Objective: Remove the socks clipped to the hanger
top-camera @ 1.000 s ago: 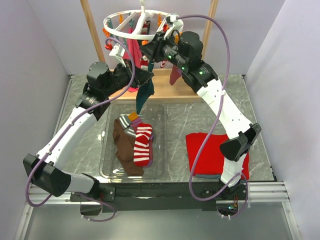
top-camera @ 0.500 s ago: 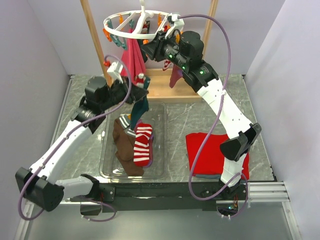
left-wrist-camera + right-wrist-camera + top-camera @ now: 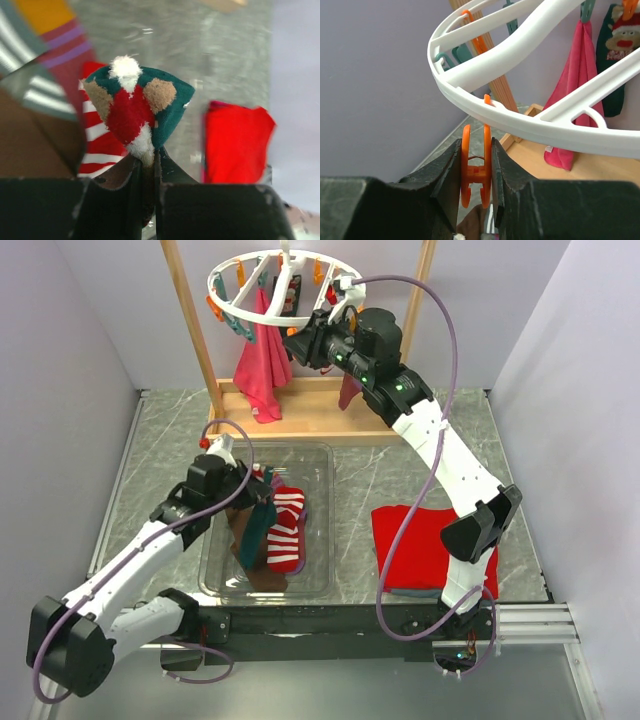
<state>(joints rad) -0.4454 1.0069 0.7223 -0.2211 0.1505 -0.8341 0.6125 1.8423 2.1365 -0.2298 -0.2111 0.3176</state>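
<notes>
Teal patterned sock (image 3: 150, 100) clamped in left gripper (image 3: 148, 162), hanging just over clear plastic bin (image 3: 316, 572) | red-white striped sock (image 3: 287, 532) and brown sock (image 3: 266, 580) lie inside bin | right gripper (image 3: 476, 150) squeezes orange plastic clip (image 3: 476, 175) on white round hanger (image 3: 535, 127), high behind bin | maroon sock (image 3: 349, 392) hangs behind bin too

Dark teal sock (image 3: 177, 100) vanishes into the left claw (image 3: 148, 162) — brown sock (image 3: 30, 150) beside it blurred, cropped; the right claw (image 3: 475, 155) and orange clip (image 3: 469, 187) hide most of the maroon sock (image 3: 472, 222).
</notes>
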